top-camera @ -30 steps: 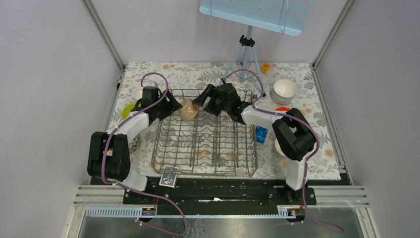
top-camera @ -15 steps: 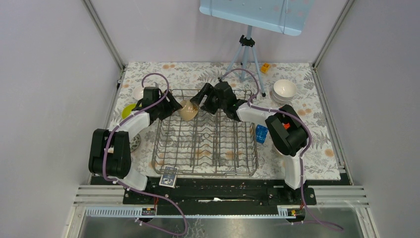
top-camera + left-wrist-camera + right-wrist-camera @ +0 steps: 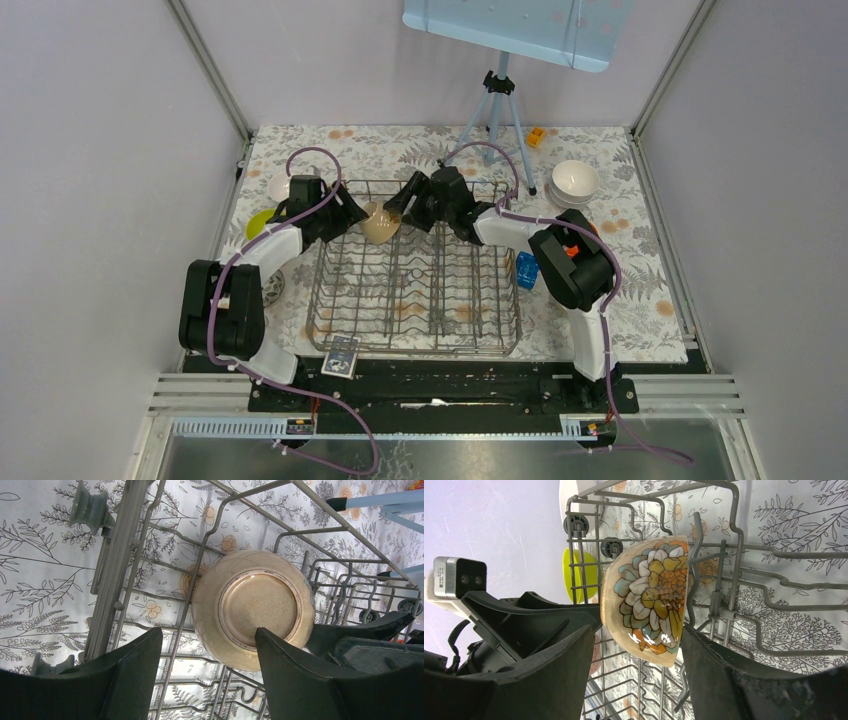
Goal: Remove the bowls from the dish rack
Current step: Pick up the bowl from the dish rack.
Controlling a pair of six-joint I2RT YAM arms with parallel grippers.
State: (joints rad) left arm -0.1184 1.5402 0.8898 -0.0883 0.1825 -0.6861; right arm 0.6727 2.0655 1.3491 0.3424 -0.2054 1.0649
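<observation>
A translucent beige bowl (image 3: 380,225) with a flower pattern inside stands on edge at the far left of the grey wire dish rack (image 3: 415,350). My left gripper (image 3: 352,213) is open just left of it. In the left wrist view the gripper (image 3: 210,640) faces the bowl's underside (image 3: 252,607). My right gripper (image 3: 400,203) is open just right of the bowl. In the right wrist view the bowl's lower rim (image 3: 651,597) lies between the fingers of that gripper (image 3: 638,635). No other bowl shows in the rack.
A stack of white bowls (image 3: 575,180) sits at the far right. A lime bowl (image 3: 260,222) and a white bowl (image 3: 280,186) lie left of the rack. A blue block (image 3: 527,270) lies right of the rack. A tripod (image 3: 497,110) stands behind.
My right gripper has moved left along the rack's far side up to the beige bowl, and its elbow has followed. The left gripper has barely moved.
</observation>
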